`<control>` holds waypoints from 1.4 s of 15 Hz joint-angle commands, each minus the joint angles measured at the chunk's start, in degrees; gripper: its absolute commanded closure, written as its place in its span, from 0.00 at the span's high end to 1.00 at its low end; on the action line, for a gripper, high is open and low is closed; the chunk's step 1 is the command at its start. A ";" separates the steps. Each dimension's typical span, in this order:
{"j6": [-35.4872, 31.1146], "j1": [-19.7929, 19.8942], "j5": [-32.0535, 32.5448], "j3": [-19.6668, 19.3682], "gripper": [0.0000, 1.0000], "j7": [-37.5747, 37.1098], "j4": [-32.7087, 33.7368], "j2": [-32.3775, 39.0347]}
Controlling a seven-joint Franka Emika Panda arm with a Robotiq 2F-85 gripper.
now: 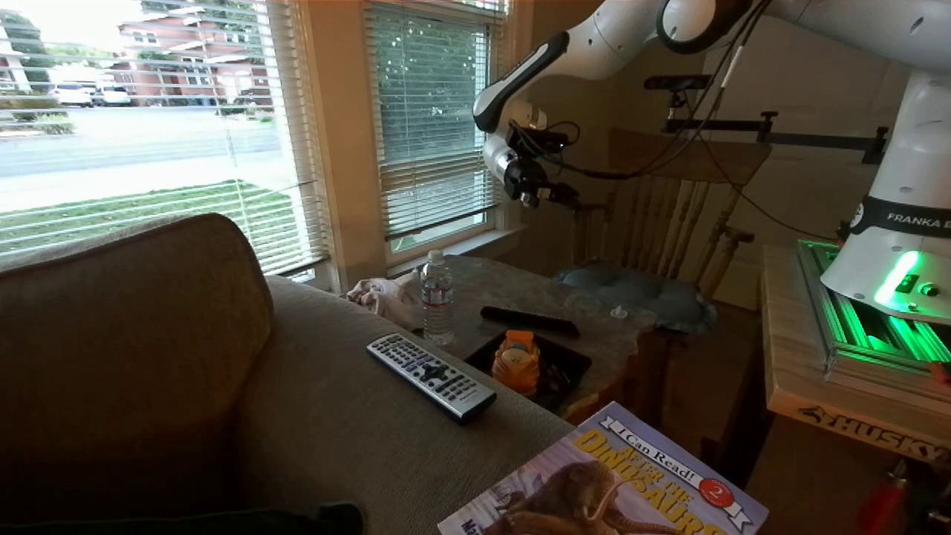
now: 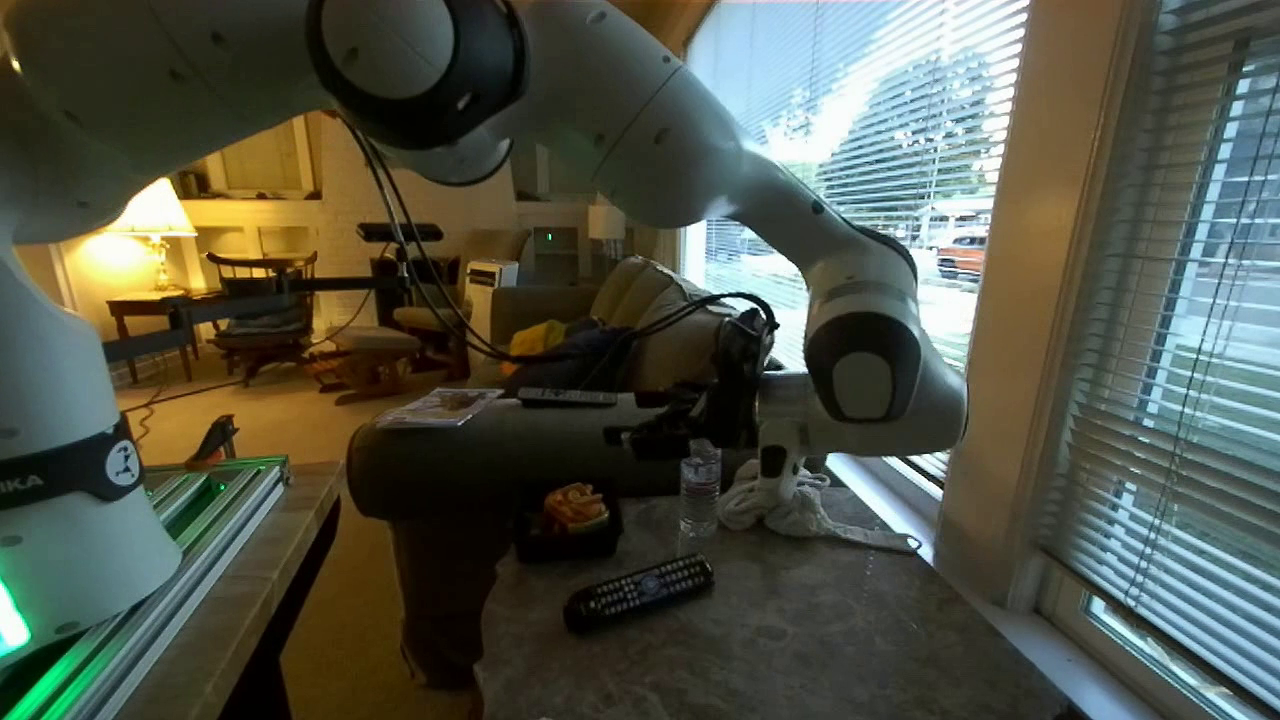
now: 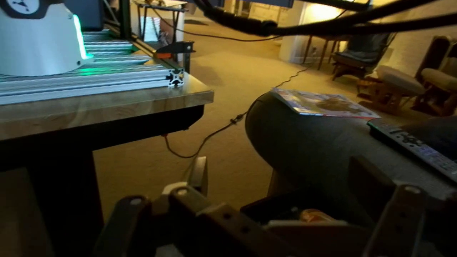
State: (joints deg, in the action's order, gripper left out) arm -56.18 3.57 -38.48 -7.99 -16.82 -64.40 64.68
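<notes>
Wrist view: fingers (image 3: pixel 199 175) spread wide, empty.
In an exterior view: fingers held high, presumably for clearance; bottle (image 1: pixel 437 305), apparently nearest, at eight o'clock, well below, upright on its base on the table (image 1: pixel 490 286).
In an exterior view: tray (image 2: pixel 568 548) between eight and nine o'clock from bottle, walls likely penning the orange toy (image 2: pixel 576 507); black remote (image 2: pixel 640 592) flat at seven.

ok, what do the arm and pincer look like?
Arm: white rounded links, black joint rings, black base band lettered FRANKA with a round logo, green base light. Black cables run alongside. Pincer: dark, jointed finger linkages, pale round pivots.
</notes>
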 commanded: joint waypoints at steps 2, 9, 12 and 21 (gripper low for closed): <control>-6.70 -4.05 12.61 0.88 1.00 5.31 -5.34 -5.76; -22.61 -9.27 28.22 3.27 1.00 10.02 -15.63 -13.85; -32.05 -10.02 32.65 4.61 1.00 11.99 -20.93 -17.61; -39.46 -12.23 39.98 4.43 1.00 8.87 -21.98 -18.04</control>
State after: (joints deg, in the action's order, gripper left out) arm -91.81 -6.16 -4.75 -3.16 -5.15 -83.83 47.96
